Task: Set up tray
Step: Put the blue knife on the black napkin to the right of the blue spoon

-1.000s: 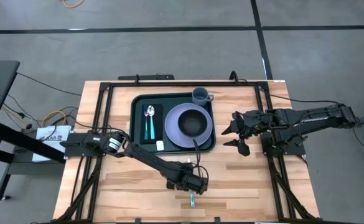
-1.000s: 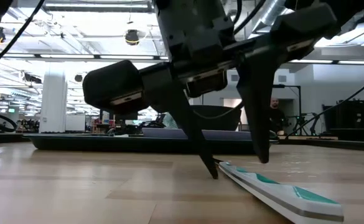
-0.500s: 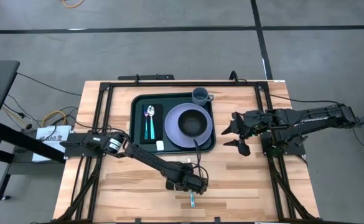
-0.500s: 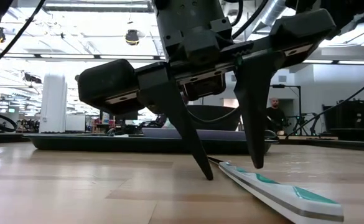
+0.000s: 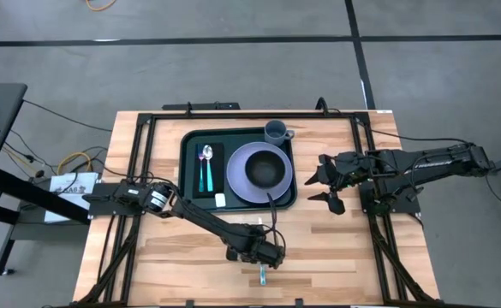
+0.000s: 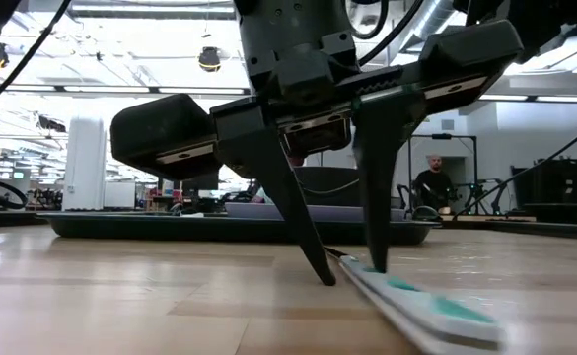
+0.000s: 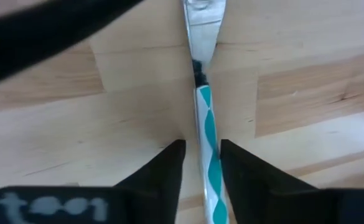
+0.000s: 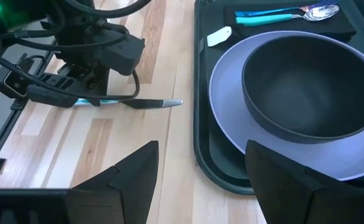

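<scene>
While your left gripper [image 5: 262,259] works just in front of the tray [image 5: 189,141], off its front right corner, you have its 2 fingers [image 7: 164,167] down at the wood on either side of a utensil with a teal and white handle [image 7: 208,135], the jaws narrowed around the handle; whether the pads actually press it you cannot tell from the wrist view, since thin slivers of wood show beside it. Low down, the fingertips [image 6: 320,273] reach the table [image 5: 336,257] at the handle's far end. The tray lies flat at the back middle of the table, and on it, from its left side, you see a black napkin [image 5: 216,168] carrying a spoon [image 5: 206,156] and a teal utensil [image 5: 202,176], then a purple plate [image 5: 238,167] with a dark bowl [image 5: 266,169] on it, and a grey-blue cup [image 5: 276,132] at the back right corner. Right of the tray, your right gripper [image 5: 322,181] hangs with its fingers spread wide, holding nothing.
</scene>
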### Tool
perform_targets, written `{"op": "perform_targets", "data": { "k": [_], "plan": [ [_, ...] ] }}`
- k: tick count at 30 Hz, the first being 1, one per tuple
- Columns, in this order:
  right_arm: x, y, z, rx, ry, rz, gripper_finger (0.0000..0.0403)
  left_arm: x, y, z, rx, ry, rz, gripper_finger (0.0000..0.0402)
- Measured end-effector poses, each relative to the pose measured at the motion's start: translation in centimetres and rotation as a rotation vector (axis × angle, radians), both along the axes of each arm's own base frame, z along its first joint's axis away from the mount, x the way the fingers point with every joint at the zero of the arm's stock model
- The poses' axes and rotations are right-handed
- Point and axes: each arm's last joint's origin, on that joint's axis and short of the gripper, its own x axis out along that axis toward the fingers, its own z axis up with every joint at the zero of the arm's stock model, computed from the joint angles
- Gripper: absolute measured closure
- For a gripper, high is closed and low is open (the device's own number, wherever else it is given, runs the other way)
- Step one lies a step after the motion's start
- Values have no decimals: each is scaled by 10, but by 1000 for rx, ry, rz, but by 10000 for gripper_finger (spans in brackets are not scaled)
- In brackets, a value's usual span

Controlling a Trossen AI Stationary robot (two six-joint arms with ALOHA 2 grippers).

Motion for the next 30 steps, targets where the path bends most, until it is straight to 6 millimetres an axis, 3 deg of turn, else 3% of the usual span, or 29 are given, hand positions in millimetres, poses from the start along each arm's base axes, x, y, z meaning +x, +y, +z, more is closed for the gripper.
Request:
{"op": "perform_targets", "data": {
  "k": [9,17,25,30],
  "plan": [
    [0,0,0,-12,-2,9,173,-1,0,0,5,6,-10,380],
    [0,0,0,-12,-3,10,173,-1,0,0,4,5,-8,375],
    [0,0,0,-12,-3,10,173,-1,0,2,9,-3,-19,396],
    [0,0,0,-12,-7,10,173,-3,0,13,31,-29,-15,397]
  ]
}}
